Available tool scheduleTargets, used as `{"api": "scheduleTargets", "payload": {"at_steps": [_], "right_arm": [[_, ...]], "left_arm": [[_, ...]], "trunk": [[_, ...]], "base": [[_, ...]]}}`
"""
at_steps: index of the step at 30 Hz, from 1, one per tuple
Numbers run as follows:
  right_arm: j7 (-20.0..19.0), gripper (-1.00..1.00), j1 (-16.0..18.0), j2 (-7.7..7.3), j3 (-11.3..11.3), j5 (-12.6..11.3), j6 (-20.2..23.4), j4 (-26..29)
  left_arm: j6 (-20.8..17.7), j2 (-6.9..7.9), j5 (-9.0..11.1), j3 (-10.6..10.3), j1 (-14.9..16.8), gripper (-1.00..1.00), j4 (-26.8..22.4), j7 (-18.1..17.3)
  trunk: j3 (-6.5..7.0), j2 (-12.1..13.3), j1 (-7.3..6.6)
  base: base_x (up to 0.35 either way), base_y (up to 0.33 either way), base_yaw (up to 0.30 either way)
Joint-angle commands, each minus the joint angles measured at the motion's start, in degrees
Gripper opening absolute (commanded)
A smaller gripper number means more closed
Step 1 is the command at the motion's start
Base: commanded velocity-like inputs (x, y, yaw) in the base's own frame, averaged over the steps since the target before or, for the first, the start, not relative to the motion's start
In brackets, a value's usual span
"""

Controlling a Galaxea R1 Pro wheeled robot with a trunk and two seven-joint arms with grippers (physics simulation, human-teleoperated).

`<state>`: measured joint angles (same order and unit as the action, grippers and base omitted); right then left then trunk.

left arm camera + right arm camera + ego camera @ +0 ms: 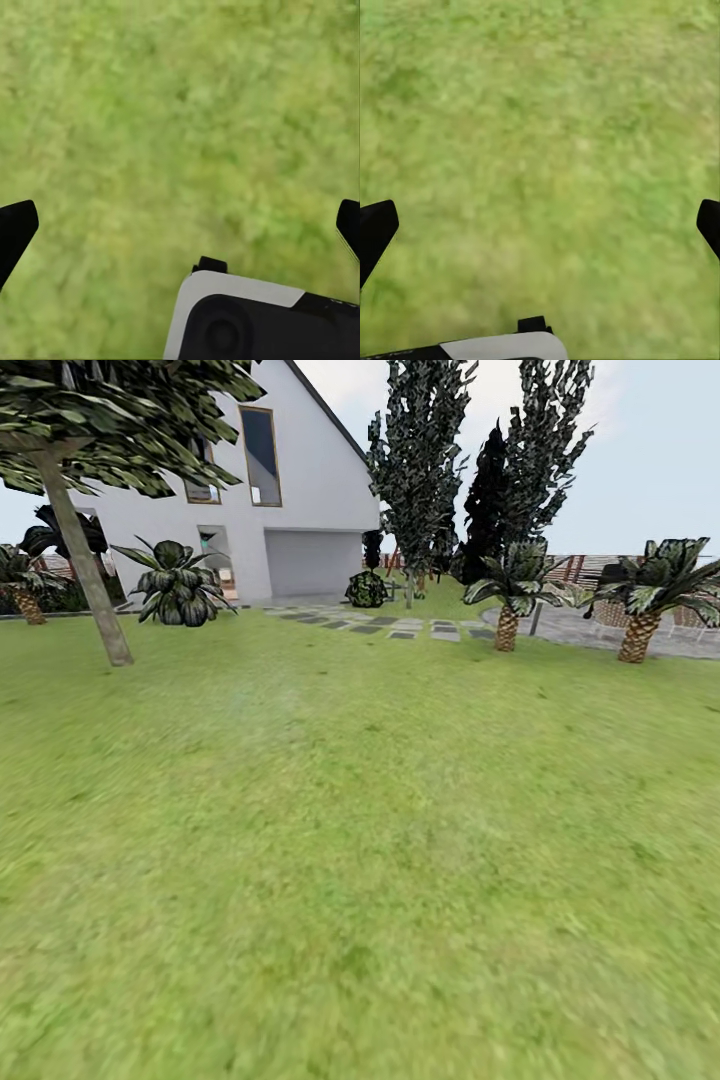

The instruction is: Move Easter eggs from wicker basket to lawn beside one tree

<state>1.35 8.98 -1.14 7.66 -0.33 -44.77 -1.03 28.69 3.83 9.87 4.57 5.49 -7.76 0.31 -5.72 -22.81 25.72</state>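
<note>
Mottled green lawn (360,860) is seen below both spread, empty end effectors; a pale-trunked tree (85,570) stands at ten o'clock.

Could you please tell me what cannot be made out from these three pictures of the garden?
- Left gripper: wrist view; both fingertips cut off by the side edges.
- Right gripper: wrist view; fingertips likewise cut off by the edges.
- Tree: head view; crown cut off by the top edge.
- Lawn: blurred close to the camera.
</note>
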Motion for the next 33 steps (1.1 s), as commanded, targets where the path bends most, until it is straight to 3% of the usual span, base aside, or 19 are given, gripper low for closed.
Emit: {"api": "scheduleTargets", "payload": {"at_steps": [1,33], "right_arm": [[0.05,1.00,0.07,0.00,0.06,0.02,-0.23,-0.11],[0.05,1.00,0.07,0.00,0.06,0.02,-0.23,-0.11]], "left_arm": [[0.15,0.01,-0.19,0.36,0.05,1.00,0.03,-0.04],[0.14,0.04,-0.19,0.36,0.05,1.00,0.07,-0.12]], "trunk": [[-0.12,-0.11,0.06],[-0.12,-0.11,0.06]], "base": [[0.329,0.000,0.000],[0.330,0.000,0.000]]}}
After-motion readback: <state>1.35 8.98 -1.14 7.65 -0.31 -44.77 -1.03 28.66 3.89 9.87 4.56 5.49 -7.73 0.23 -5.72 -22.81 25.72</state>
